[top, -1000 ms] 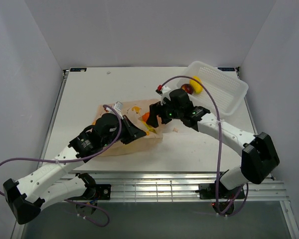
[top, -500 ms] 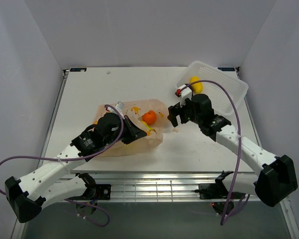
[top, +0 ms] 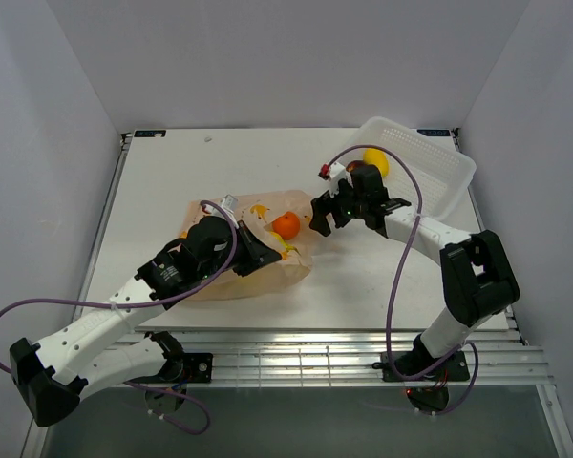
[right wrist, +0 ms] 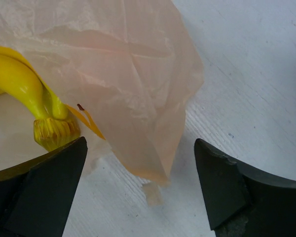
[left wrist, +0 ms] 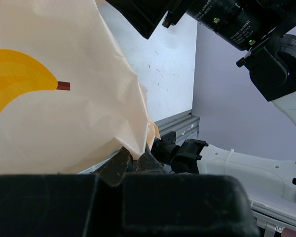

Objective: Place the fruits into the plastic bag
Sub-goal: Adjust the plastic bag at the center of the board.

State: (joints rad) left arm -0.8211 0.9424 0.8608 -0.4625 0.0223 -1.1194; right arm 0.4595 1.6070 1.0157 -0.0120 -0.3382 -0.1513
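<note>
While the plastic bag point(top: 282, 272) is spread low on the white desk point(top: 172, 181) a little left of centre, its right-hand edge is gripped by the left tool point(left wrist: 133, 160), whose jaws are seen in the left wrist view pressed together on a fold of the peach film. One printed yellow banana is shown large on the sheet just above that pinch. Over on the other side, the right tool point(right wrist: 139, 143) is held above the desk just beside the bag's right end, its two dark fingers point(right wrist: 44, 187) spread wide apart with nothing clasped between them. Between those fingers a loose, crinkled flap of the bag is framed, lying on the desk, with bare white surface beyond it to the right. At the left of the right wrist view the banana bunch point(right wrist: 19, 81) is caught, glossy yellow, its stubby stem end pointed down toward the left-hand finger; whether it is covered by the film or merely set against it cannot be told. From above, the orange point(top: 286, 225) is seen within the bag's outline near its right end, close to the right tool. Well apart from all this, a yellow round fruit point(top: 374, 160) is left in the white lattice basket point(top: 430, 172) at the far right corner of the desk, and it is partly hidden by the right arm.
</note>
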